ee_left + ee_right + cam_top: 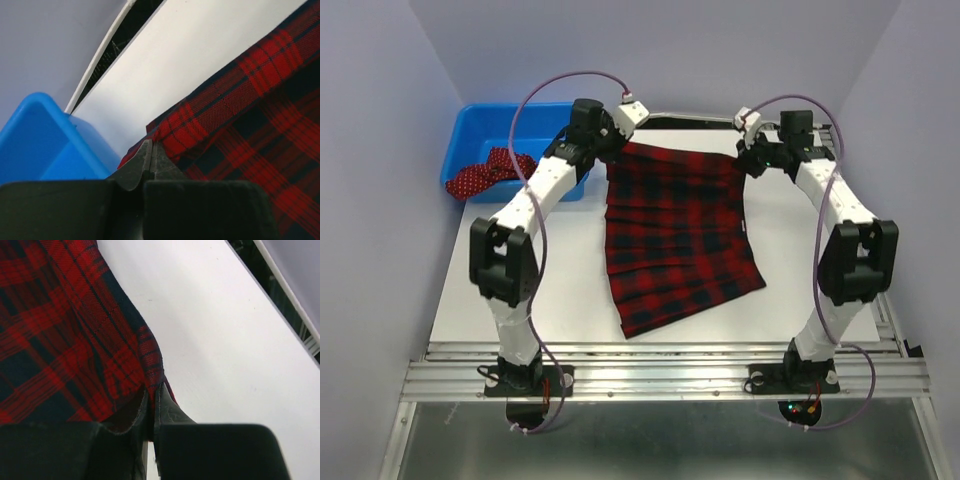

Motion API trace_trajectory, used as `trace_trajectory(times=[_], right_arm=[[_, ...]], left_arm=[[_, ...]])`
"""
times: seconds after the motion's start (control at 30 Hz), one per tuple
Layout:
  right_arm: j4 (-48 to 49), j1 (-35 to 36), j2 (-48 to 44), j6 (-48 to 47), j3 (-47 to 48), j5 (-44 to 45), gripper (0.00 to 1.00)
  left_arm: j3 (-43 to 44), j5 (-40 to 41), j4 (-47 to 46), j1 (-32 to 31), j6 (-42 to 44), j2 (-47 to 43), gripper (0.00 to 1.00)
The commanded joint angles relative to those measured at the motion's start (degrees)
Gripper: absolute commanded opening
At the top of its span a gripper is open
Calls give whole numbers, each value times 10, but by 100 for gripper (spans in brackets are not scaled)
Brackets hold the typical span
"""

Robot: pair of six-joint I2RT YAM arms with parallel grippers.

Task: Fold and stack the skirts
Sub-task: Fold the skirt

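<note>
Tartan skirt (675,235) everywhere; dotted skirt (485,172) overhead

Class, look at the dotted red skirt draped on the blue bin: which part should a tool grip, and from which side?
Grip the dotted skirt at the bunched part draped over the near rim of the bin, probably coming down from the table side. That part sits raised and outside the walls, while the rest lies inside.
</note>
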State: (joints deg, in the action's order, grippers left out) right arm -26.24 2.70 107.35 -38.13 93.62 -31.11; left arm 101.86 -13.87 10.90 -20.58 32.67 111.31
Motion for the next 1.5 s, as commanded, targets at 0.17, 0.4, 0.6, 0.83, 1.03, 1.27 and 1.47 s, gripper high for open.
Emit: trace_trajectory(times=[0.17, 0.4, 0.6, 0.83, 1.03, 1.27, 1.47], right_arm=[[95, -20, -208, -213, -258, -102, 1], [111, -20, -298, -356, -426, -138, 1], [142, -20, -354, -428, -549, -156, 1], [150, -20, -347, -406, -566, -144, 1], [144, -20, -334, -367, -482, -146, 1], [108, -20, -376, -383, -462, -139, 1], [30, -20, -441, -424, -483, -152, 1]], left_arm=[[-268, 21, -53, -51, 23, -240, 0], [-475, 82, -48, -167, -5, -404, 0], [-571, 89, -54, -205, -70, -385, 0], [-592, 83, -78, -246, -106, -369, 0], [-489, 117, -19, -242, -91, -352, 0], [-411, 96, 60, -245, -88, -361, 0], [-383, 78, 130, -273, -81, -398, 0]])
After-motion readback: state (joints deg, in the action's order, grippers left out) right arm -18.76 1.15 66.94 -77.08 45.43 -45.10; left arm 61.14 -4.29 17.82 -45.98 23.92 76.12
